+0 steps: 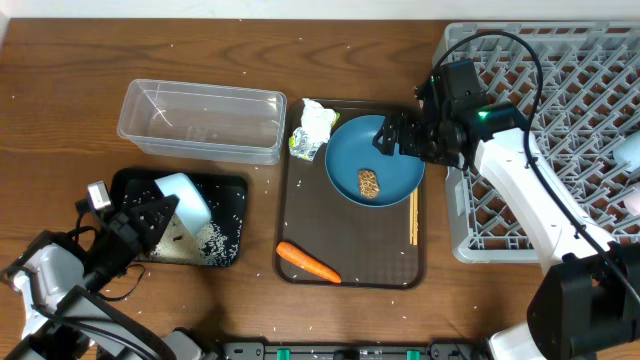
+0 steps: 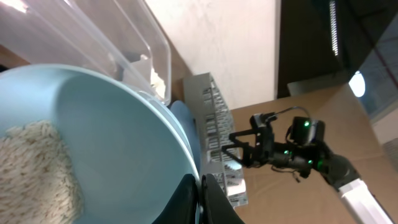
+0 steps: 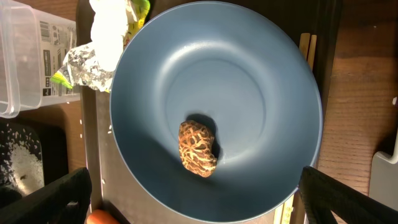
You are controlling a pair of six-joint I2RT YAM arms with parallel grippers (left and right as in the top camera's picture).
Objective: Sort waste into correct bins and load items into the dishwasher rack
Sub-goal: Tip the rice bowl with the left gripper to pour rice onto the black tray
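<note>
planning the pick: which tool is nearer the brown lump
Right. The right tool hangs over the plate beside the lump; the left tool holds a bowl over the black tray, far off.

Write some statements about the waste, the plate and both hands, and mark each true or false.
1. The brown lump lies on the blue plate. True.
2. The carrot lies on the blue plate. False: it lies on the brown tray.
3. The right hand is open above the blue plate. True.
4. The black tray holds no rice. False: rice grains lie scattered in it.
5. The left hand is empty. False: it grips the bowl over the black tray.
</note>
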